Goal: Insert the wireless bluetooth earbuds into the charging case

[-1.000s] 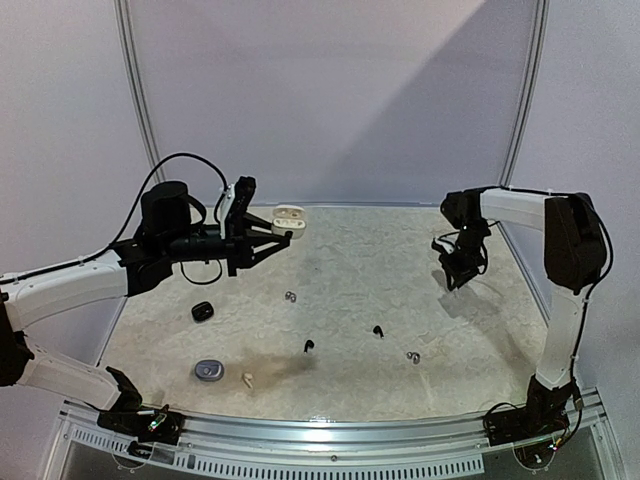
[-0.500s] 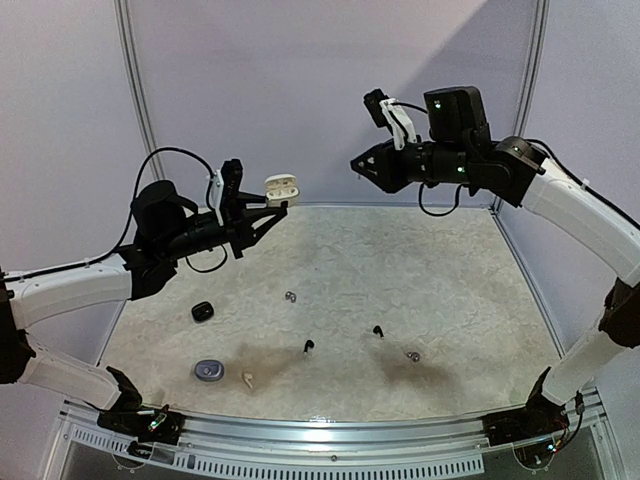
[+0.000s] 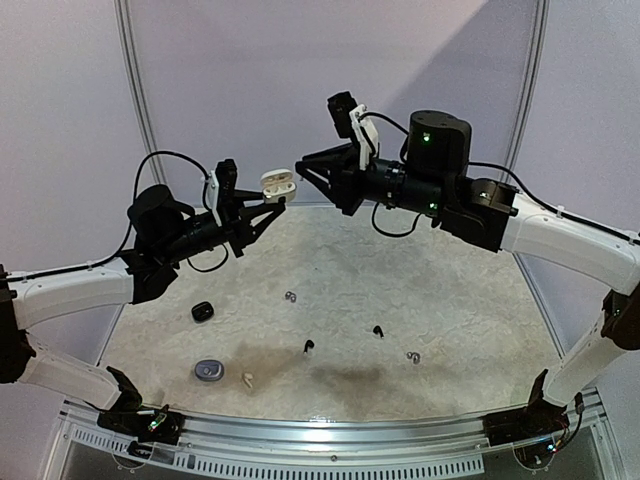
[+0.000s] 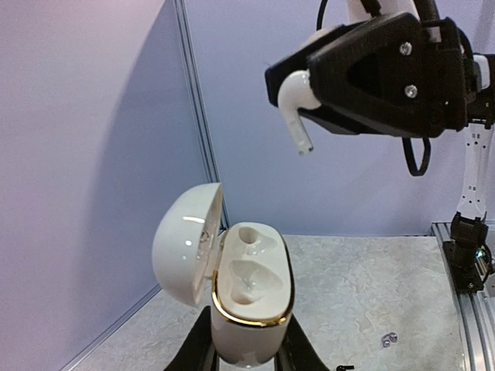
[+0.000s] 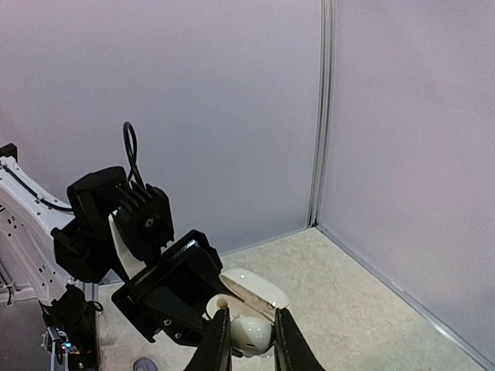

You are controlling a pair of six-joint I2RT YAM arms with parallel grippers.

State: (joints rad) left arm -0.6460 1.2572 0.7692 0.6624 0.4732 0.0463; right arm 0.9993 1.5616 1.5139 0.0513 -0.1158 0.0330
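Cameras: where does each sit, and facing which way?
Top external: high behind the robot, facing the table; left gripper and right gripper show.
Left wrist: faces the glossy white open charging case its gripper clamps; the other holds a white stemmed earbud above.
Right wrist: looks past its fingers at that case.
Shared: the case.

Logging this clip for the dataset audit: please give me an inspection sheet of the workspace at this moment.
Surface: pale speckled table, nothing spilled seen.
Job's things: open white case held in the air; white earbud above it, not touching; on the table a second white earbud, two black earbuds, two silvery earbuds, a black case, a grey case.
Clutter: nothing seen.
Grippers: left gripper shut on the white case; right gripper shut on the white earbud.
Cables: black cables loop along both arms, off the table.
Surroundings: lilac walls, metal posts.
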